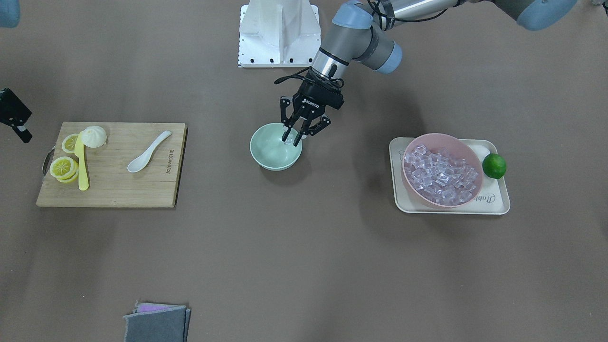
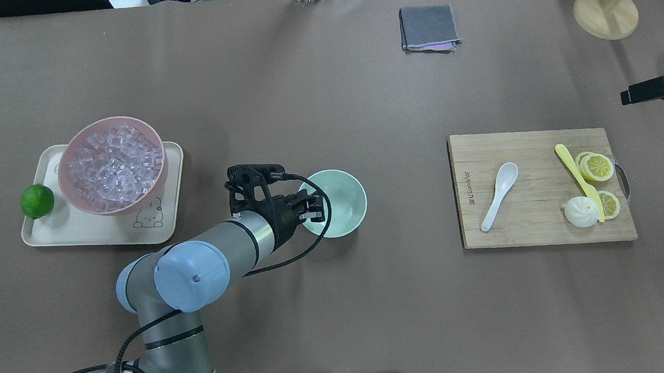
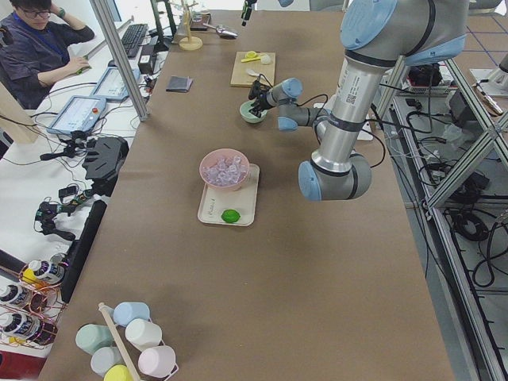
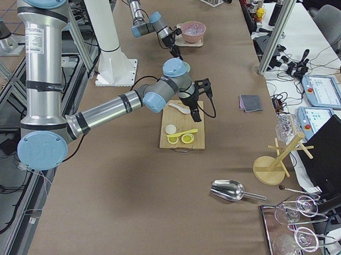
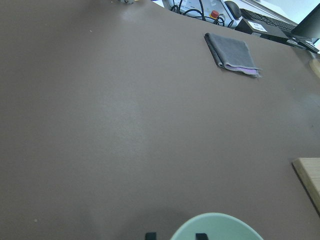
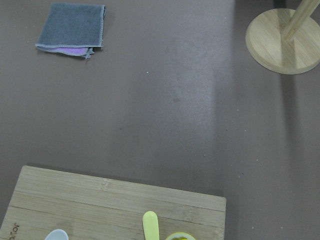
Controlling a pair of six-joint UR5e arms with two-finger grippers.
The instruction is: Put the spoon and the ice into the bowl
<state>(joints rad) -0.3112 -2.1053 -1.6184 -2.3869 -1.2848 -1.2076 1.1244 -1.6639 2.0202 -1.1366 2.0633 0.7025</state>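
My left hand (image 1: 291,139) hangs over the pale green bowl (image 1: 266,154) with its fingertips above the rim. As far as the front view shows, they are pinched on one clear cube of ice (image 1: 290,137), though it is small and glassy enough that I would not swear to it. To do this well, I judge I should keep low and towards the bowl's middle, part the fingers gently so the cube drops rather than skips out, then lift straight up so I don't nudge the rim. Out across the bench (image 1: 304,247), the spoon (image 1: 148,152) lies on the wooden board (image 1: 142,190), not yet in the bowl. My right hand (image 1: 16,118) waits past the board, and it is wide open.
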